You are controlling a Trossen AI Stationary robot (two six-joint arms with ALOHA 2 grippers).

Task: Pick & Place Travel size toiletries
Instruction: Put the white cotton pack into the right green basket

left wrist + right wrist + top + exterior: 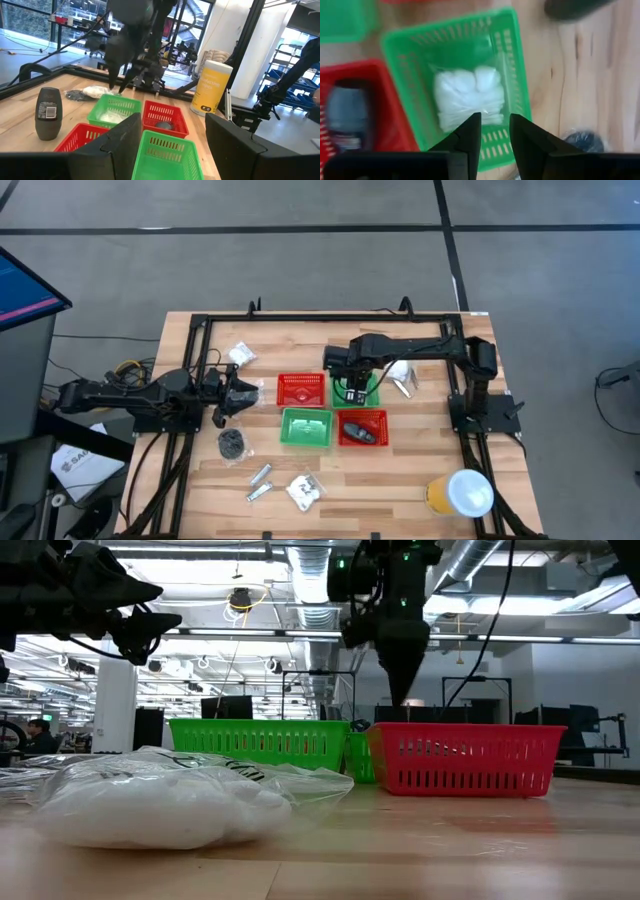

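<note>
Reaching in from the right side of the table, the right arm stretches left across the wood and bends its wrist straight down, so the right gripper (352,390) hangs above the far green mesh basket (496,47). Its two dark fingers (470,131) stand a narrow gap apart and hold nothing. Directly beneath them, inside that basket, lies a white crinkly packet (467,96) — flat on the mesh floor.

The left arm lies low along the table's left edge, extended toward the centre, with the left gripper (232,395) raised off the wood just left of the far red mesh basket (300,390). Its fingers (120,142) are about half open and empty.

Four baskets sit in a close square. The near green mesh basket (306,428) looks empty, and the near red mesh basket (363,427) holds a dark oblong mini bottle (362,432). A second dark mini bottle (48,113) stands upright on the wood beside the far red basket.

Other toiletries lie loose: a black round coiled piece (231,443) near the left arm, two thin silver tubes (260,481) toward the near edge, another white packet (305,491) just right of them, and one more packet (241,354) at the far left. A large yellow tub with a white lid (462,493) stands at the near right corner.
</note>
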